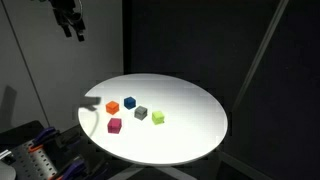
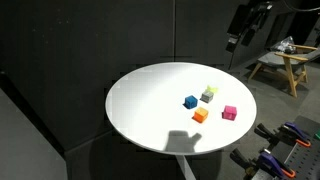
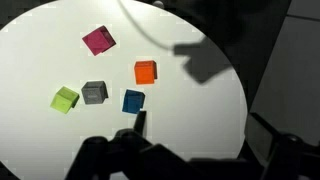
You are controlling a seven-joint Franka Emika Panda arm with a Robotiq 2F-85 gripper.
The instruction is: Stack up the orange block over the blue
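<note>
The empty, open-looking black gripper (image 1: 72, 32) needs to drop straight onto the small orange-red cube (image 3: 146, 72) without bumping the small dark blue cube (image 3: 134, 101).

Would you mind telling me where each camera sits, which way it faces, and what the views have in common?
Exterior view: stands beside the table, looking down across it; the gripper hangs at upper left.
Exterior view: stands at a different side of the table, looking down; the gripper hangs at upper right.
Wrist view: high above, facing down onto the table; dark gripper parts cross the bottom edge.
Shared: all three show the orange block, blue cube and magenta cube on the white table.
</note>
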